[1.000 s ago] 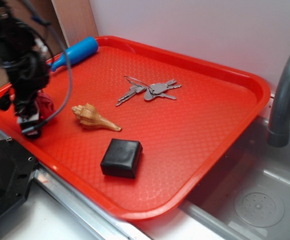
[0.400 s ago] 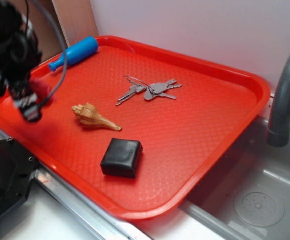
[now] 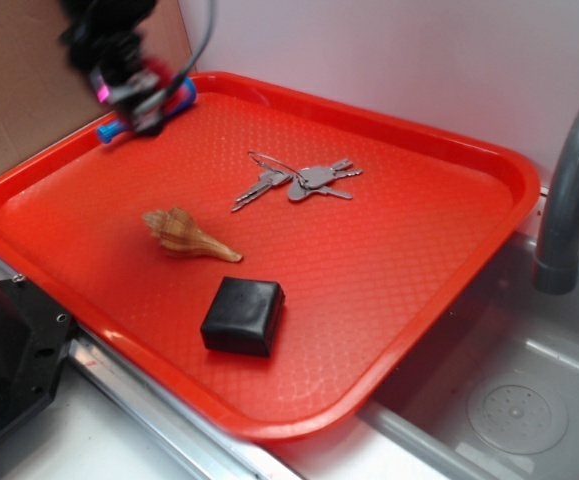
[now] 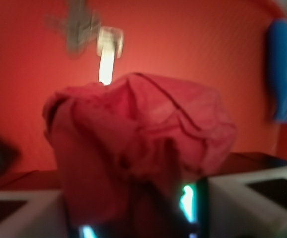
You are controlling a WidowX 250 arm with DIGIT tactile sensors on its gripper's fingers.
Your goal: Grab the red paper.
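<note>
In the wrist view the red paper [image 4: 133, 144], a crimson-pink wrinkly wad, fills the middle of the frame and sits between my two fingers. My gripper [image 4: 136, 218] is shut on it. In the exterior view my gripper [image 3: 127, 92] is raised at the far left corner of the big red tray [image 3: 509, 175], above the blue bottle; a bit of pink paper [image 3: 103, 92] shows at its tip, blurred by motion.
A blue bottle [image 3: 169, 96] lies at the tray's far left rim, partly behind the gripper. A tan seashell [image 3: 184, 234], a bunch of keys [image 3: 299, 180] and a black box [image 3: 242, 315] lie on the tray. A grey faucet [image 3: 569, 190] and sink stand at the right.
My gripper has risen from the tray's left side and moved back toward the far left corner, carrying the red paper off the tray floor.
</note>
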